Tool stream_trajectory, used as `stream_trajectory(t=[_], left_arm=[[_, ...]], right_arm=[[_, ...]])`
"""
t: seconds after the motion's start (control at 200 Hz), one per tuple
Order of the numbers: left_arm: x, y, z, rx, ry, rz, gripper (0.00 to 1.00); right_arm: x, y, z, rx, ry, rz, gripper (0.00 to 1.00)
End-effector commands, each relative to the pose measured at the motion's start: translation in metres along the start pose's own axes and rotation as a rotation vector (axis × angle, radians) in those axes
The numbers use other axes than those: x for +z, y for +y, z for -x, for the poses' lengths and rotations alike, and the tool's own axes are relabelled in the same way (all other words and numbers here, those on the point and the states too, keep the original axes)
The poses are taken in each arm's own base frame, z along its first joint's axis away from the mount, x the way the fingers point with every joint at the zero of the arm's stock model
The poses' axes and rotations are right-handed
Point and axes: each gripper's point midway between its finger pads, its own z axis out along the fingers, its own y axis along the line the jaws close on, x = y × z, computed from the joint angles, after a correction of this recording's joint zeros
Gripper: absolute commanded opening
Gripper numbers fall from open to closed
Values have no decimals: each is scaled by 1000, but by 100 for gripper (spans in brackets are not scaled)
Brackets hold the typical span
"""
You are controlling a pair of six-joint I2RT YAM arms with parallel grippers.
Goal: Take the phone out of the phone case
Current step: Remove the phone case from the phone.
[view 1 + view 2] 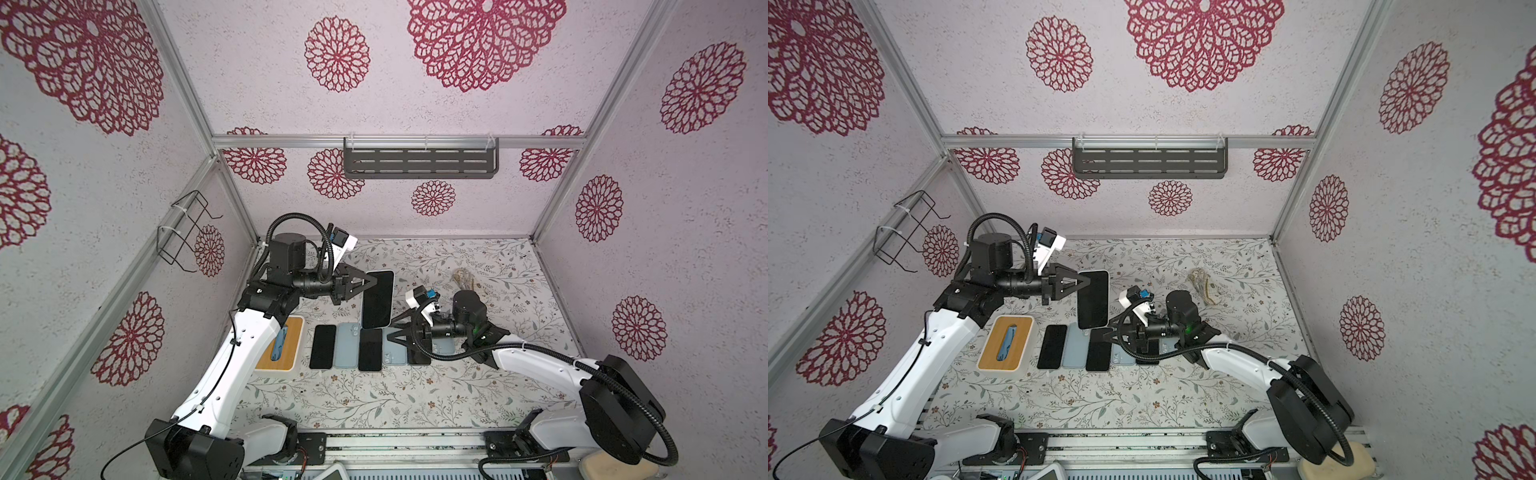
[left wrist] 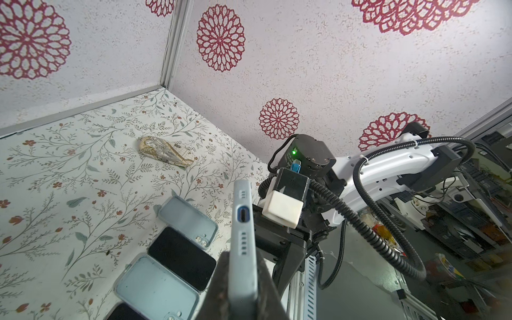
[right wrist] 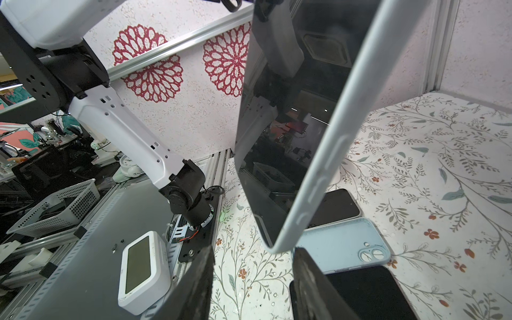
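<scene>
Lying in a row mid-desk, bare phones (image 1: 323, 347) and empty cases (image 1: 347, 345) look like finished pairs. Just beyond, the right end effector (image 3: 253, 266) is released, its jaws apart beneath a corner of the phone case (image 3: 329, 155). The left end effector (image 1: 372, 281) is clenched on that case, holding it above the desk with the phone (image 3: 288, 116) seated inside. Separation is not yet done.

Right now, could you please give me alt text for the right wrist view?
A dark-screened cased phone is held aloft, one corner between the parted fingers of the right end effector. An empty blue case lies on the floral table beneath.
</scene>
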Motion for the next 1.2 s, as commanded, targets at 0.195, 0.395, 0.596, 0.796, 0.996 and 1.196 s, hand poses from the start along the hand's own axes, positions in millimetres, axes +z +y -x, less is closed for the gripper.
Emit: stream_trajectory(t=[0.195,0.395,0.596,0.796,0.996,1.196], left_arm=[[0,-18,6,64,-25,-77,0],[-1,-22,4,68,-20,-91,0],[0,-19,5,62,-21,-79,0],[0,-19,12,52,-44,-91,0],[2,-20,11,45,-41,-111,0],[2,-20,8,46,-34,-107,0]], right_arm=[[3,10,27,-86,-48,48,45],[4,11,28,-103,-37,52,41],[2,13,28,-112,-33,57,38],[-1,16,19,-123,-27,55,38],[-2,18,21,-146,-31,56,35],[-4,17,22,-146,-30,51,34]])
